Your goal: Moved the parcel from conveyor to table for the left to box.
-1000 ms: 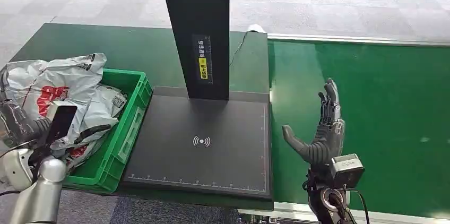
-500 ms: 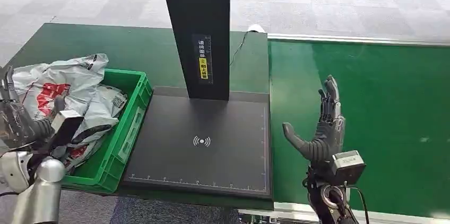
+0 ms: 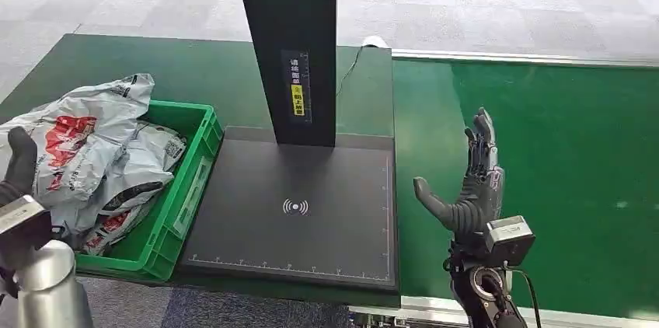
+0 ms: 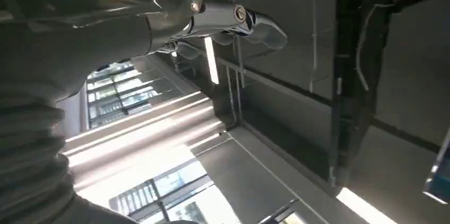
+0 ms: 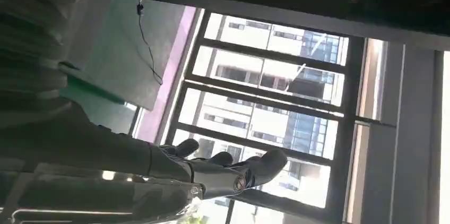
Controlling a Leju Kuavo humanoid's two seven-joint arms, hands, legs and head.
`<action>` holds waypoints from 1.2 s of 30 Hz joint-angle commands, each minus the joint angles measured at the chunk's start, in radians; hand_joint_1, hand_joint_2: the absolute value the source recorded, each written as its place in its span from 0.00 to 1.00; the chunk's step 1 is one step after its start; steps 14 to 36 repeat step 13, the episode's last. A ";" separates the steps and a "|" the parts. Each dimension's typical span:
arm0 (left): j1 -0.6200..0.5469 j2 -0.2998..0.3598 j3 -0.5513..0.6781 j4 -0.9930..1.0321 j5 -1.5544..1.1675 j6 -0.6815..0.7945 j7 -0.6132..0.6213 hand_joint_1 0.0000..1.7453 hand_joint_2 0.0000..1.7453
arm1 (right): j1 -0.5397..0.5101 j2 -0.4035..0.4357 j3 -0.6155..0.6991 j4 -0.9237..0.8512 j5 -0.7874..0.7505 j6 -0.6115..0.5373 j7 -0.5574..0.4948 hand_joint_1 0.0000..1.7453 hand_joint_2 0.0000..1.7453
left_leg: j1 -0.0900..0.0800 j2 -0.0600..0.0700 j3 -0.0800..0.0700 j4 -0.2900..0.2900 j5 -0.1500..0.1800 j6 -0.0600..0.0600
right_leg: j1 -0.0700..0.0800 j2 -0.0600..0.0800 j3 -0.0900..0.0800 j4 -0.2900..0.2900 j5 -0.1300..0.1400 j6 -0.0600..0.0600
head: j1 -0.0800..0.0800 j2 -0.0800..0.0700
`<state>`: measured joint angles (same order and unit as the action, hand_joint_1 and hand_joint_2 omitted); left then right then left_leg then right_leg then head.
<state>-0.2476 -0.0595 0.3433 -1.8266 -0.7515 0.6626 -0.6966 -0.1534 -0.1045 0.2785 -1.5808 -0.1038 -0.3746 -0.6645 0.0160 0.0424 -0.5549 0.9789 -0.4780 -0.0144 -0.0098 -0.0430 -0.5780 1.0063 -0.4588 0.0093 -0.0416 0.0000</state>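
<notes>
Overall, the green conveyor [image 3: 559, 180] runs along the robot's right with no parcel visible on the stretch in view; it adjoins the green table [image 3: 179, 71]. On the table stands a black scanning pad [image 3: 295, 211] with a tall black post [image 3: 286, 40] rising from its rear edge, presumably so parcels can be read where they are set down. The pad surface carries nothing.

Beside the pad, on its left, sits a green box [image 3: 183, 196], placed within the left arm's reach. It is heaped with grey parcels [image 3: 93, 149], the topmost spilling over the box's far rim. The task's thing thus appears to be already boxed.

The right hand [image 3: 470, 188] is raised over the conveyor edge, fingers upright and spread with the thumb out, holding nothing; I judge it ready for the next parcel. The left hand [image 3: 17, 169] is moving at the left edge of the view, beside the box, holding nothing visible; how far its fingers are spread cannot be told.
</notes>
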 commanded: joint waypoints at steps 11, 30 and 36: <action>0.080 0.148 -0.695 0.011 0.475 -0.416 0.093 0.00 1.00 | -0.021 -0.026 -0.008 0.037 0.000 0.043 0.005 0.00 1.00 | 0.000 -0.004 0.001 -0.001 0.000 0.001 | 0.000 -0.001 0.001 -0.001 0.000 0.000 | 0.000 0.000; 0.079 0.127 -0.691 0.085 0.569 -0.558 0.115 0.00 1.00 | -0.043 -0.015 0.004 0.058 0.010 0.057 0.012 0.00 1.00 | -0.001 -0.003 0.002 -0.001 0.001 0.001 | -0.001 0.001 0.001 -0.001 0.000 0.000 | 0.000 0.000; 0.079 0.127 -0.691 0.085 0.569 -0.558 0.115 0.00 1.00 | -0.043 -0.015 0.004 0.058 0.010 0.057 0.012 0.00 1.00 | -0.001 -0.003 0.002 -0.001 0.001 0.001 | -0.001 0.001 0.001 -0.001 0.000 0.000 | 0.000 0.000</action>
